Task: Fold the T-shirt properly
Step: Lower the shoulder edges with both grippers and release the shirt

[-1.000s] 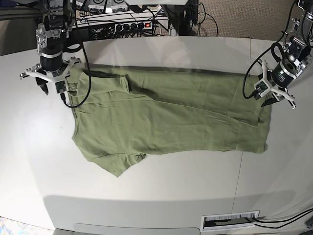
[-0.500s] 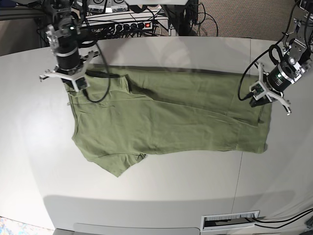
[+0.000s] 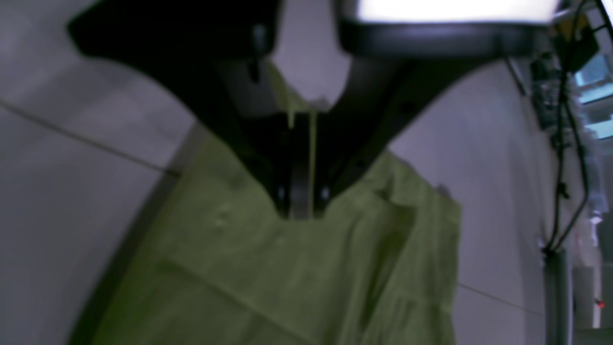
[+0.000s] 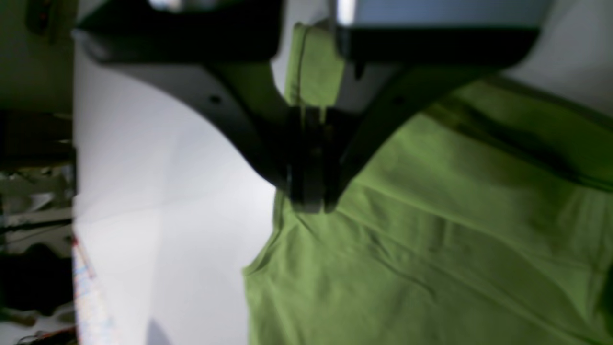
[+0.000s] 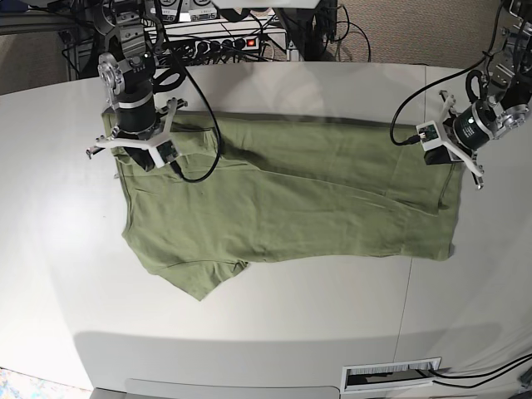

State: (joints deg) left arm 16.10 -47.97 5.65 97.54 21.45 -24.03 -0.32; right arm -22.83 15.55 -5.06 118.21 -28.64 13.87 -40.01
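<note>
The T-shirt [image 5: 283, 195] lies spread across the middle of the table [image 5: 274, 332], long side running left to right, one sleeve pointing toward the lower left. At its upper left corner the right gripper [image 5: 133, 150] is clenched on a pinch of green cloth, which shows between its jaws in the right wrist view [image 4: 309, 191]. At the right edge the left gripper [image 5: 440, 150] likewise grasps a fold of the fabric [image 3: 299, 201]. Cables [image 5: 199, 150] trail over the shirt's upper left.
</note>
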